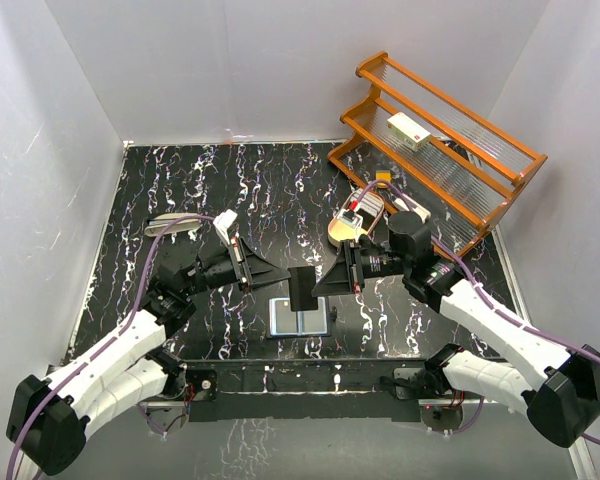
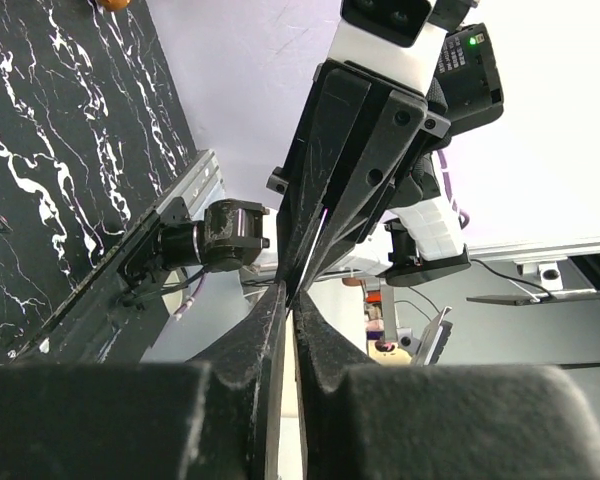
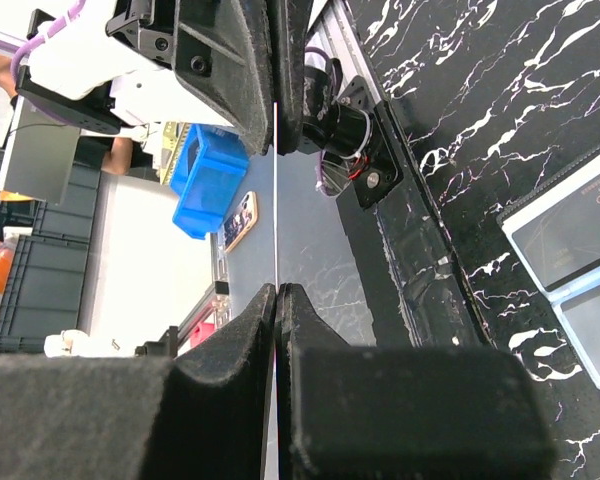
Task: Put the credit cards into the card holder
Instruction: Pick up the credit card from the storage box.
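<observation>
Your left gripper (image 1: 285, 280) is just closing on a thin card (image 1: 303, 288). In the left wrist view its two fingers (image 2: 265, 340) still have a narrow gap between them, with the edge of the card in it. Your right gripper (image 1: 321, 285) is clenched on the same card from the other side. In the right wrist view the card (image 3: 277, 200) looks like one thin white line that runs from your right fingers (image 3: 245, 340) up into the left ones. So both grippers meet nose to nose over the middle of the table (image 1: 180, 200), and the card hangs in the air between them. It is held flat and looks dark from above. The card holder (image 1: 300, 318) lies open and flat on the table, just near of the held card and under it, between your two arms. Its blue-grey inside faces look up. In the right wrist view the card holder (image 3: 570, 250) shows a pale rectangle on each half, and one has small letters on it. The held card is not touching the card holder. Farther out, a cream tray (image 1: 358, 215) sits just behind your right arm. A wooden rack (image 1: 450, 140) stands in the far right corner, with a white box (image 1: 410, 130) on its shelf.
</observation>
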You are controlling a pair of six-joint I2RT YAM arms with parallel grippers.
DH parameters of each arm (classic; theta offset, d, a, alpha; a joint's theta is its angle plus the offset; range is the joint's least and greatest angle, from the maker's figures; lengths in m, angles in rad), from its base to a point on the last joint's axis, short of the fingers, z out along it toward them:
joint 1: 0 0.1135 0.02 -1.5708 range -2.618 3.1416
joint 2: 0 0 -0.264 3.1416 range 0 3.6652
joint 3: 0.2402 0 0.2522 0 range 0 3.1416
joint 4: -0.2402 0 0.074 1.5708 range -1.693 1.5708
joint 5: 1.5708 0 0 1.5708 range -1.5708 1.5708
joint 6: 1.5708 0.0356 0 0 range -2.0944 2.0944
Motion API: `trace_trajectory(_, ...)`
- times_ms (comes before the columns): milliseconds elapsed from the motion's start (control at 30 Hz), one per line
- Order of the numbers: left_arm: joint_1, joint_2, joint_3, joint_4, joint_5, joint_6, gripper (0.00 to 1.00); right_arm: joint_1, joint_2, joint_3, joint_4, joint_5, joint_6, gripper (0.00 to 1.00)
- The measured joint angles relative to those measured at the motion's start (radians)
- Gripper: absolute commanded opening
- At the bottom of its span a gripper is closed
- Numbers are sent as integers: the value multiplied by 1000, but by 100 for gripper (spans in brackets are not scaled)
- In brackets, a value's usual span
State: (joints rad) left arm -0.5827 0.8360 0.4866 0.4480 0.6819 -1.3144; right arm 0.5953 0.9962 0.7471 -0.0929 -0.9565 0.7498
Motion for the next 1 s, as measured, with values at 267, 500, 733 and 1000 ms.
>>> trace_trajectory(267, 0, 2, -28, 52, -2, -25, 0, 0, 1, -28, 48, -13, 23, 0)
trace_trajectory(500, 0, 4, -47, 62, -22, -29, 0, 0, 2, -54, 79, -2, 48, 11)
trace_trajectory(733, 0, 42, -79, 47, -54, -13, 0, 0, -3, -91, 58, 95, 63, 31)
trace_trajectory(1000, 0, 55, -154, 21, -107, 6, 0, 0, -24, -92, -96, 275, 6, 45)
